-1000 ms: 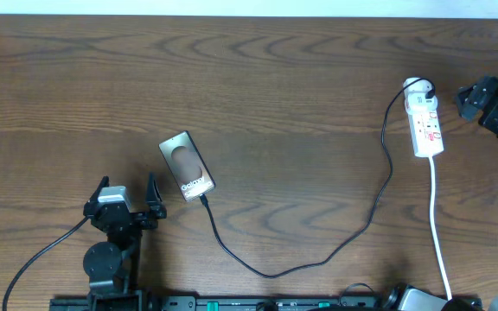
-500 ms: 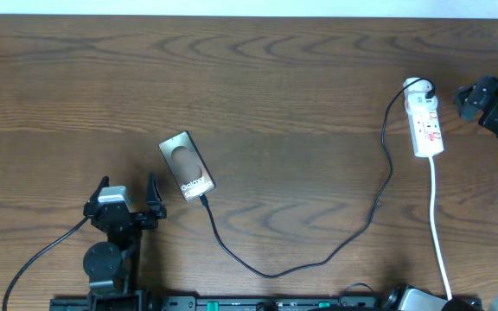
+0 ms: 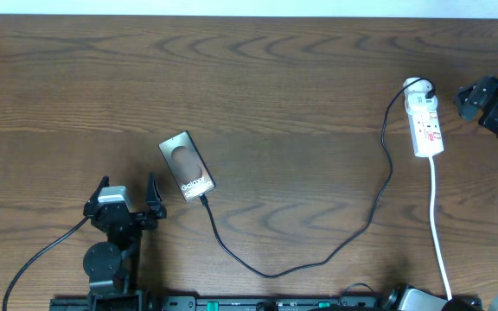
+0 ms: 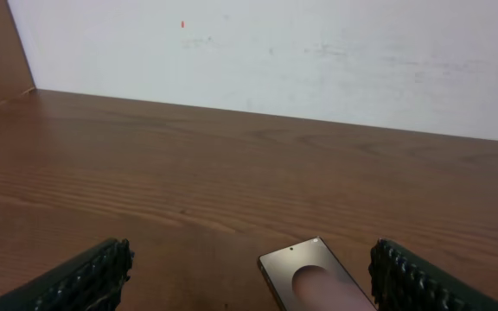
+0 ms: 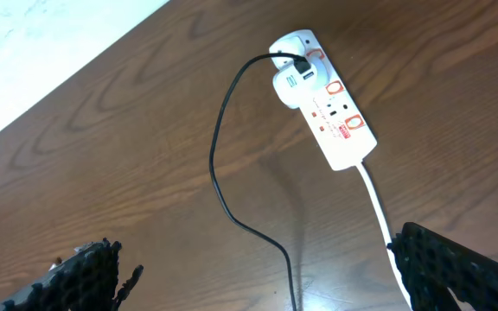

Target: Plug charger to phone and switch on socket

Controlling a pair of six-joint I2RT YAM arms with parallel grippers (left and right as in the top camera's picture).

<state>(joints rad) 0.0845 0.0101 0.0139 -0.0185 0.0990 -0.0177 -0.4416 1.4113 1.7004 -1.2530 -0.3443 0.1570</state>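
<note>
The phone [image 3: 187,165] lies flat on the table, tilted, lettering at its near end. The charger cable [image 3: 318,259] runs from the phone's near end in a long loop to the white plug on the socket [image 3: 424,117] at the right. The plug tip sits at the phone's lower edge [image 3: 204,198]. My left gripper [image 3: 128,194] is open, just left of and below the phone, which shows between its fingers in the left wrist view [image 4: 318,278]. My right gripper [image 3: 481,97] is open, right of the socket, which shows in the right wrist view [image 5: 327,112].
The socket's white lead [image 3: 439,233] runs from the strip toward the table's near edge. A black rail [image 3: 232,303] lies along the near edge. A white wall [image 4: 275,52] stands beyond the far edge of the table.
</note>
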